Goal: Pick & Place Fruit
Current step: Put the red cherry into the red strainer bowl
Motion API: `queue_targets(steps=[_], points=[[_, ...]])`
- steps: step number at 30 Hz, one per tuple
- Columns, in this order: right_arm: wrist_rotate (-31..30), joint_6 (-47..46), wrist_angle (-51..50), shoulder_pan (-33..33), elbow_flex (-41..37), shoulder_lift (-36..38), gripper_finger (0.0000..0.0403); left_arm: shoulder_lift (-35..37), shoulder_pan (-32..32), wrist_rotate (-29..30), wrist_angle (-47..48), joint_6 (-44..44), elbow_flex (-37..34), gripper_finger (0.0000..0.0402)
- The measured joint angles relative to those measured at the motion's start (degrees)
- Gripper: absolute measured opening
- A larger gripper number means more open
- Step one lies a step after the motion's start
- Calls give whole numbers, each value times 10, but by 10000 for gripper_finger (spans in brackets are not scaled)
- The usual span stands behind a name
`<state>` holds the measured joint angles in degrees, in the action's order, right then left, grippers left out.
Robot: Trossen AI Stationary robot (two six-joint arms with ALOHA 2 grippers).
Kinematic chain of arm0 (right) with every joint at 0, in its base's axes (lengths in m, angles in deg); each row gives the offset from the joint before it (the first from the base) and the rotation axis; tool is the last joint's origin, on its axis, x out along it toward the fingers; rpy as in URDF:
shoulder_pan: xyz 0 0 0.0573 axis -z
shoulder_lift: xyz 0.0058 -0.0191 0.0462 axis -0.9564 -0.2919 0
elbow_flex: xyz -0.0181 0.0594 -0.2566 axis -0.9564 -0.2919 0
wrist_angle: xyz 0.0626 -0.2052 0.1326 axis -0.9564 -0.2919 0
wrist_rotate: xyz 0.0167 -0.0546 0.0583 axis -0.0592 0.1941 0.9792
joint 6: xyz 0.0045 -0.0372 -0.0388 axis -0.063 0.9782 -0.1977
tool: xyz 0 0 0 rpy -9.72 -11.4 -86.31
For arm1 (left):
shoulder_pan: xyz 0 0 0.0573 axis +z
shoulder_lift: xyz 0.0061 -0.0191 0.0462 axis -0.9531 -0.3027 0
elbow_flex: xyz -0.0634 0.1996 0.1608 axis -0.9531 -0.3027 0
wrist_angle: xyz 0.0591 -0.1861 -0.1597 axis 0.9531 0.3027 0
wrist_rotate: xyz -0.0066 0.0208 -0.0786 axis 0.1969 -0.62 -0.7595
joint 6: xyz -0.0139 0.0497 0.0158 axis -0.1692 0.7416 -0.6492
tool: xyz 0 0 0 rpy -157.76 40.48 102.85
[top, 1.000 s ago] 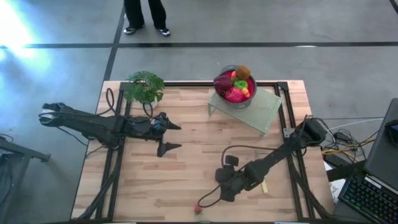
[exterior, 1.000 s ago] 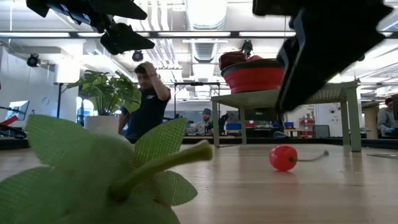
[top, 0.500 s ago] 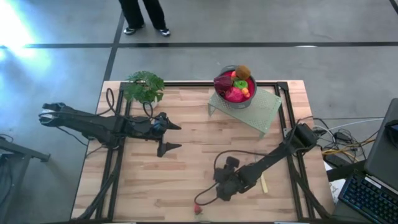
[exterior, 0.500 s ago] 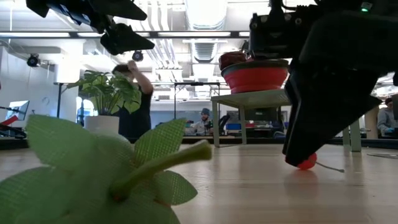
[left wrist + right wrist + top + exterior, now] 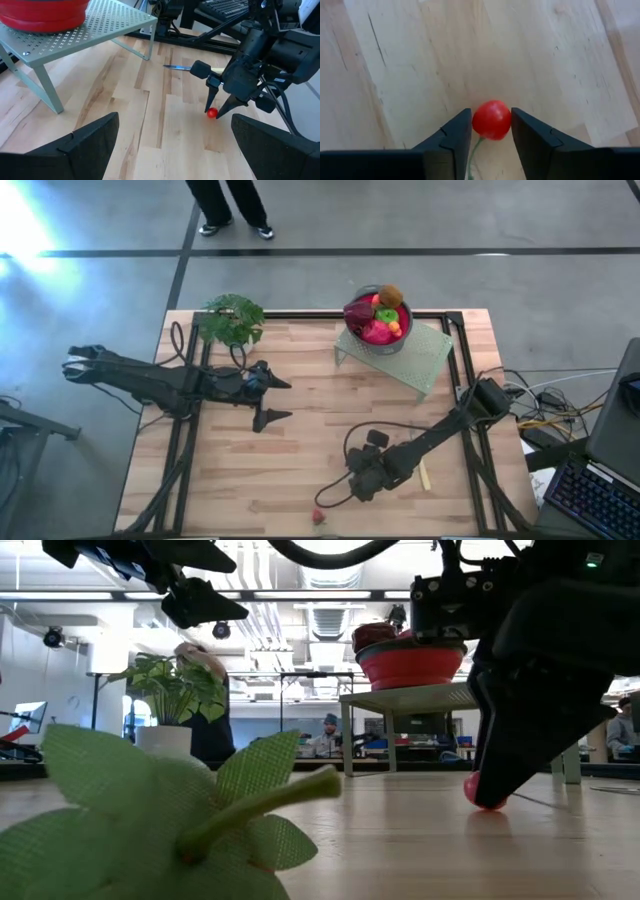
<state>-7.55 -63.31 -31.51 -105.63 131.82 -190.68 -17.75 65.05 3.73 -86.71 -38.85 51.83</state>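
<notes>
A small red cherry-like fruit (image 5: 491, 120) with a thin green stem lies on the wooden table, right of centre and toward the near edge. My right gripper (image 5: 491, 131) is down over it and part open around it; in the high view that gripper (image 5: 362, 483) hides the fruit. A strawberry (image 5: 318, 517) lies at the near edge, its green leaves (image 5: 170, 810) filling the low view's foreground. A red bowl (image 5: 378, 320) heaped with fruit stands on a pale green perforated stand (image 5: 425, 358) at the far right. My left gripper (image 5: 288, 400) hangs open above the table's left-centre. My right gripper has the red fruit's round body (image 5: 479, 122) between its two fingers, one on each side. The fingers (image 5: 210, 97) come steeply from above, slanting down. The fruit's underside rests on the table (image 5: 487, 802), and its stem (image 5: 474, 150) runs back between the fingers.
A leafy potted plant (image 5: 232, 318) stands at the far left corner. A slim pale-handled knife (image 5: 424, 475) lies just right of my right gripper. Black frame rails (image 5: 180, 450) run along both table sides. Bare wood (image 5: 300, 450) lies between the two arms.
My right gripper has come down onto the table at the red fruit, tipping more steeply downward. In the low view the fruit has shifted a little toward the table's right and now sits partly behind a finger. The left arm has kept still.
</notes>
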Motion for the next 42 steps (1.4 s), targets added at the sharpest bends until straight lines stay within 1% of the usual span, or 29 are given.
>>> queue_targets(steps=[4,11,20,22,27,30,35,42], points=[[1,-1,0,0,-2,0,127,0,0,0,0,0,0,392],[-3,-1,0,0,-8,0,134,0,0,0,0,0,0,392],[-6,7,2,0,-12,1,91,0,0,0,0,0,0,392],[-5,14,2,0,-12,2,92,0,0,0,0,0,0,392],[-4,56,-5,1,-8,9,112,0,0,0,0,0,0,392],[-4,77,-17,4,-7,30,112,0,0,0,0,0,0,392],[-9,94,-55,18,-7,82,98,0,0,0,0,0,0,392],[-57,169,-71,41,-8,185,112,0,0,0,0,-1,0,392]])
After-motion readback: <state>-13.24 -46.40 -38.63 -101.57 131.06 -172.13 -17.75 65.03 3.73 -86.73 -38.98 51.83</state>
